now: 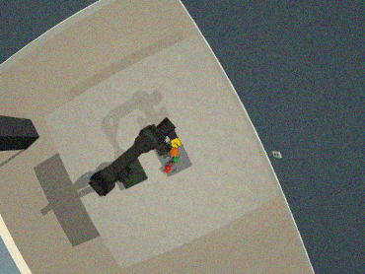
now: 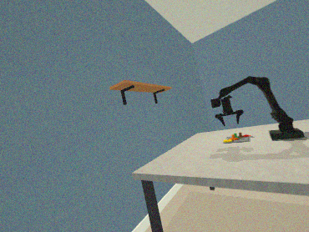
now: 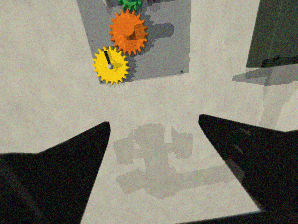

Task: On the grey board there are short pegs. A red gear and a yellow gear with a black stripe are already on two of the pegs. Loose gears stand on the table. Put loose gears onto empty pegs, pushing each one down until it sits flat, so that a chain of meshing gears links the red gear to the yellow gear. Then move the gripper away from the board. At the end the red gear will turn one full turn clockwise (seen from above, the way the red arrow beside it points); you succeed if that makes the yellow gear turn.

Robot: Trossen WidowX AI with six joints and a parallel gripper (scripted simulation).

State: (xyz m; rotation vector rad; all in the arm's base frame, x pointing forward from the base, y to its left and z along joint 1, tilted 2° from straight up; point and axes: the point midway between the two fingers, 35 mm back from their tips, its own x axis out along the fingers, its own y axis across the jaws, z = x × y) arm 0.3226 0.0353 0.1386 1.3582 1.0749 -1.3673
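The grey board [image 1: 184,164] [image 3: 170,56] carries a row of gears. The yellow gear [image 1: 176,143] [image 2: 227,141] [image 3: 119,71] has its black stripe pointing up in the wrist view. The orange gear [image 1: 174,152] [image 3: 121,31] sits beside it, teeth meeting. The green gear [image 1: 176,160] [image 3: 131,4] touches the orange one and is cut off in the wrist view. The red gear [image 1: 168,169] is at the other end; a small brown gear [image 2: 240,134] shows between green and red. My gripper [image 2: 231,124] [image 3: 154,120] is open and empty, well above the table and beyond the board's yellow-gear end.
The arm's dark base [image 1: 134,176] [image 2: 287,134] stands on the table [image 1: 148,222] [image 2: 188,167], on the side of the board away from the table's curved edge. A wooden wall shelf [image 2: 144,87] is far from the arm. The arm's shadow falls beside the board.
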